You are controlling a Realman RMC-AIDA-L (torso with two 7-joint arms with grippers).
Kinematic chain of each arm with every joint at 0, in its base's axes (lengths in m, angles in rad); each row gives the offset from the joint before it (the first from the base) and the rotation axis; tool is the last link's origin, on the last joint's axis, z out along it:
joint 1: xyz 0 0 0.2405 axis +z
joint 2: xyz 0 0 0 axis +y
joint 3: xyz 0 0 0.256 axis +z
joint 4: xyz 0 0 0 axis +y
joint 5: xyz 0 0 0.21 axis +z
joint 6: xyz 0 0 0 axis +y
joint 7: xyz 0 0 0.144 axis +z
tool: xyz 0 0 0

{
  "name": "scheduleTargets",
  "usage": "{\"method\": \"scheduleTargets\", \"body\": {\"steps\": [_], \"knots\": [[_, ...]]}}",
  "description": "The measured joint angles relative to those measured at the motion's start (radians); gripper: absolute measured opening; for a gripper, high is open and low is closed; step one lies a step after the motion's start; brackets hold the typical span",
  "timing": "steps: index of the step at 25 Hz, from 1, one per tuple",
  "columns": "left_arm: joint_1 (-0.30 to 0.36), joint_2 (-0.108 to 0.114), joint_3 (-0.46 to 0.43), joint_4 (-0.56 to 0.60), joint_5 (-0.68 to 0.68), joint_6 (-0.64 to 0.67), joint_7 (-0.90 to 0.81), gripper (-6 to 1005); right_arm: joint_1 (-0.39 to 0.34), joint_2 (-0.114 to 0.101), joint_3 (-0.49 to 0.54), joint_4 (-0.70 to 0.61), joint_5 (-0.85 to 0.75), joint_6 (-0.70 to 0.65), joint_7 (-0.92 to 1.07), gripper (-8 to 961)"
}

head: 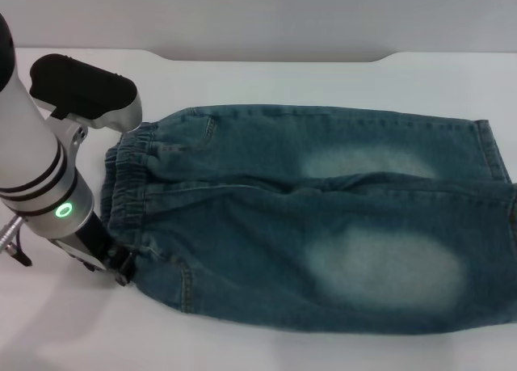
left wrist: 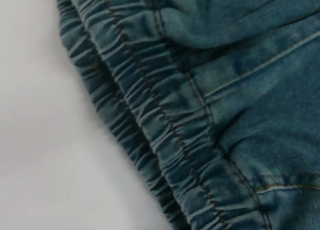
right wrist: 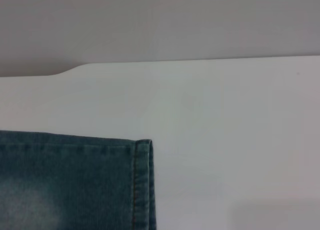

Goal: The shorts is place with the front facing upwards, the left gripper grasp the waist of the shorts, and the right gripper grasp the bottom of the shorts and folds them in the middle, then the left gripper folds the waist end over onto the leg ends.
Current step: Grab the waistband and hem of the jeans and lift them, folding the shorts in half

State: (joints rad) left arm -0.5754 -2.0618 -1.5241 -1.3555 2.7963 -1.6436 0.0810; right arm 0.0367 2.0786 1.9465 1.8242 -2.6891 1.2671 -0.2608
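Two arms: only the left gripper (head: 119, 267) shows in the head view, low at the near corner of the waistband (head: 129, 185); the right gripper shows in no view.
Shorts: the shorts (head: 323, 217) lie flat on the white tabletop (head: 266, 72), waistband toward the left gripper, leg hems (head: 485, 149) at the far end from it.
Jaws: the left ones stand about half open, but I cannot tell whether they have cloth; the wrist view shows only gathered elastic.
Risk one: a pinch on the top layer alone would let the layer beneath sag.
Risk two: a grip at the very corner may slip off the ruffles.
Risk three: uneven lifting at waistband and hems would skew the middle fold.
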Motion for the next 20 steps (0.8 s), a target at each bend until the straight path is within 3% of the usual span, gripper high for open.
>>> {"method": "scheduleTargets", "body": {"steps": [8, 15, 20], "knots": [[0.005, -0.001, 0.012, -0.024, 0.018, -0.002, -0.007, 434, -0.006, 0.0, -0.025, 0.015, 0.001, 0.017, 0.008, 705], [0.006, 0.002, 0.012, -0.056, 0.03, -0.014, -0.01, 388, 0.0, -0.004, -0.015, 0.054, 0.033, 0.137, 0.015, 705], [0.005, 0.002, 0.012, -0.083, 0.03, -0.018, -0.011, 243, 0.002, -0.005, -0.013, 0.073, 0.031, 0.163, 0.016, 704]]}}
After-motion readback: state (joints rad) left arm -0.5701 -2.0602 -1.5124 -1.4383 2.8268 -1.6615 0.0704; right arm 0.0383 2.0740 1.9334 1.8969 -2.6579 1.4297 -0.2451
